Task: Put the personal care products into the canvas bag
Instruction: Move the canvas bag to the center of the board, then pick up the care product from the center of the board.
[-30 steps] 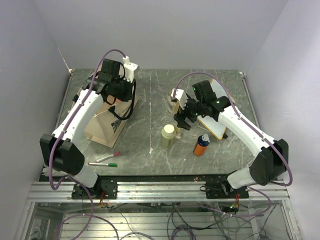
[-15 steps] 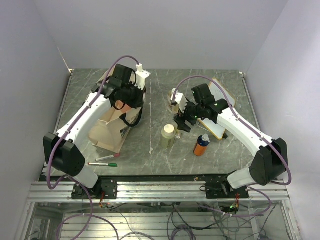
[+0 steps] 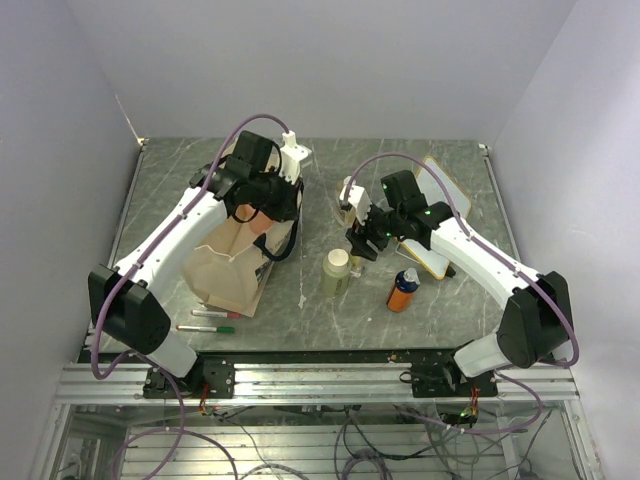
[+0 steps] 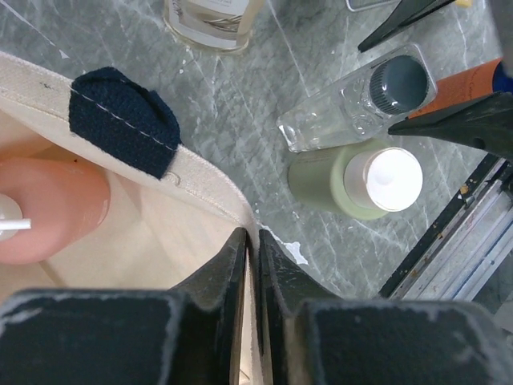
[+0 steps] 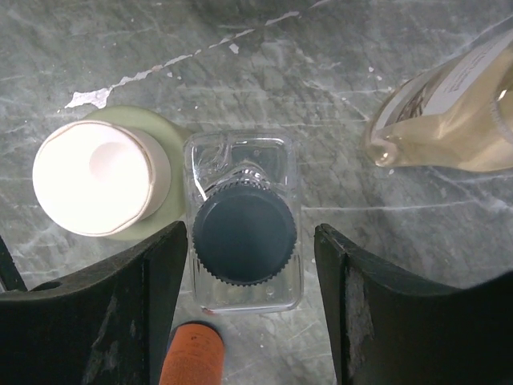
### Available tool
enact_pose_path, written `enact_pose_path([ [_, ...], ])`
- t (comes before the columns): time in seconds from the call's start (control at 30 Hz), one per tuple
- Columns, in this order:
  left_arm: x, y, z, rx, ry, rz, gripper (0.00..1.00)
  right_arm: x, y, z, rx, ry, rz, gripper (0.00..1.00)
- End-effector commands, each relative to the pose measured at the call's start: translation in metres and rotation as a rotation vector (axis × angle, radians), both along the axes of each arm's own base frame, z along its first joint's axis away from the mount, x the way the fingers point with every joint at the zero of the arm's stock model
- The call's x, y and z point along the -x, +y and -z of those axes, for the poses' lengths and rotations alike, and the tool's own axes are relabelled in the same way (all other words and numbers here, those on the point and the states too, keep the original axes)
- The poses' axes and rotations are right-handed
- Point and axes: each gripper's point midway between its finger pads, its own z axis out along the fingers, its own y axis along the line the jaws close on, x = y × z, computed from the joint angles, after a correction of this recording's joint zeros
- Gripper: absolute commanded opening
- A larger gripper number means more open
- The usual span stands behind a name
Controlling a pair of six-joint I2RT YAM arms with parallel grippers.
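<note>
The canvas bag [image 3: 228, 270] stands left of centre, its rim [image 4: 200, 170] and a navy strap [image 4: 120, 120] showing in the left wrist view. My left gripper [image 3: 281, 207] is shut on the bag's rim [image 4: 252, 241]. The salmon-pink bottle [image 4: 48, 207] lies inside the bag. My right gripper [image 3: 361, 244] is open, its fingers either side of the clear black-capped bottle [image 5: 244, 234], apart from it. The pale green bottle [image 3: 337, 272] stands right beside the clear bottle. The amber bottle [image 3: 350, 197] and the orange bottle [image 3: 403, 290] stand close by.
A wood-framed whiteboard [image 3: 441, 228] lies under the right arm at the right. Red and green marker pens [image 3: 214, 320] lie at the bag's near side. Grey walls close in the table on the left, back and right.
My left arm has swung right, dragging the bag by its rim toward the bottles. My right gripper has shifted slightly and stays open over the clear bottle.
</note>
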Motion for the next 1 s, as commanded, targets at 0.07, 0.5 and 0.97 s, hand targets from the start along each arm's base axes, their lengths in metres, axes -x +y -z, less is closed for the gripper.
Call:
enact_pose_path([
  [0.07, 0.009, -0.016, -0.026, 0.098, -0.058, 0.067, 0.31, -0.006, 0.009, 0.007, -0.054, -0.013, -0.001, 0.61],
  [0.5, 0.015, 0.007, -0.059, 0.045, -0.202, 0.065, 0.77, -0.010, 0.023, -0.014, -0.127, -0.066, -0.057, 0.00],
  [0.97, -0.011, 0.098, -0.115, 0.033, -0.352, -0.230, 0.92, -0.038, 0.038, -0.119, -0.229, -0.184, -0.008, 0.00],
])
